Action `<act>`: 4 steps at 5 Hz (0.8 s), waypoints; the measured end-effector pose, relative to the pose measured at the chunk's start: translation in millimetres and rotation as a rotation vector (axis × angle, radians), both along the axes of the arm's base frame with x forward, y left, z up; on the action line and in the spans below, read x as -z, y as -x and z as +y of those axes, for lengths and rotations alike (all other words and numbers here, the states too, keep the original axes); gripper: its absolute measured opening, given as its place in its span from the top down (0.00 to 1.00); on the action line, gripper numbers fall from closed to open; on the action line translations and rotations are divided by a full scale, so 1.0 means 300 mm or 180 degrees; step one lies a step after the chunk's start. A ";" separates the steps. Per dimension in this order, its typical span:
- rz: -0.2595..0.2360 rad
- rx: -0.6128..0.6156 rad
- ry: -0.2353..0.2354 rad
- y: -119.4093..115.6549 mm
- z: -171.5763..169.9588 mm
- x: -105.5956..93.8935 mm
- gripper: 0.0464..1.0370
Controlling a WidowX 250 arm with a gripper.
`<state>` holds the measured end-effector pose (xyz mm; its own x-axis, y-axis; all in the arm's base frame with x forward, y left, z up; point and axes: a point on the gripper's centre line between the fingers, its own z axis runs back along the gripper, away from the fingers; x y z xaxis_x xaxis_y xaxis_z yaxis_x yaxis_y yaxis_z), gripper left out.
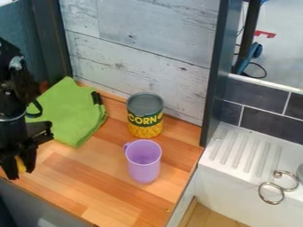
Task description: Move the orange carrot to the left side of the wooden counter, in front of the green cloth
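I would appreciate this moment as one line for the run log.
gripper: left of view | held: yellow object | behind gripper: green cloth | on counter: upright purple cup, corn can behind it

Black arm, dark looping cable, pale scuff near top

Plain lilac cup at six o'clock; yellow-and-green can with a grey top, centre; lime-green cloth, nine; black gripper and yellow object, eight; orange-brown striped wooden counter, seven; whitish-grey, dark-flecked wall, twelve; dark grey tiles with pale lines, three.
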<state>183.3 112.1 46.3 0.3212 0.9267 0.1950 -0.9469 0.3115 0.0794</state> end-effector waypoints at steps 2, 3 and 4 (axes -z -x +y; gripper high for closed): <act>0.0096 0.0007 0.0090 -0.075 0.048 0.050 0.78; 0.0152 -0.0035 0.0114 -0.078 0.096 0.068 0.78; 0.0224 -0.0060 0.0148 -0.087 0.107 0.108 0.78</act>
